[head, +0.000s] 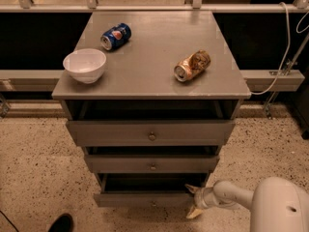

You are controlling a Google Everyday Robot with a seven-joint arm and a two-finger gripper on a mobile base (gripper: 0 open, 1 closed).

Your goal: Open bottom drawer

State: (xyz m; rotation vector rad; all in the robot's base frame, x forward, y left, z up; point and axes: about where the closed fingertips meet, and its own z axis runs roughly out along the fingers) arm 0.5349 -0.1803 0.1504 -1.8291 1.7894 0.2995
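Speckled stone floor (34, 163) filled the near part of the view, w/ the toe of a dark shoe (61, 222) at the lower edge, on the left. At the lower right corner stood the robot's white body (282, 207), and from it the white arm (231, 194) reached toward the left, low above the floor. The gripper (193, 200) was at the right end of the bottom drawer (140, 198) — its two tan fingers (191, 189) were spread apart, one up by the top right corner of the drawer front and the other lower, near the floor. Whether a finger touched the wood, I could not tell. This drawer front was the slimmest of the three, w/ a small round knob (153, 203) in the centre, and a dark gap showed above it. Next above came the middle drawer (120, 164), then the top drawer (111, 133), each w/ its own centre knob. The grey cabinet top (149, 76) carried 3 things, well apart: a white bowl (85, 65) upright near the front left corner, a crushed gold can (192, 65) on its side toward the right, and farther back a blue can (116, 36), also on its side. Behind the cabinet ran a pale ledge (29, 77) in front of dark space, and a white cable (288, 33) hung at the right — approx. from the top edge down to the ledge.
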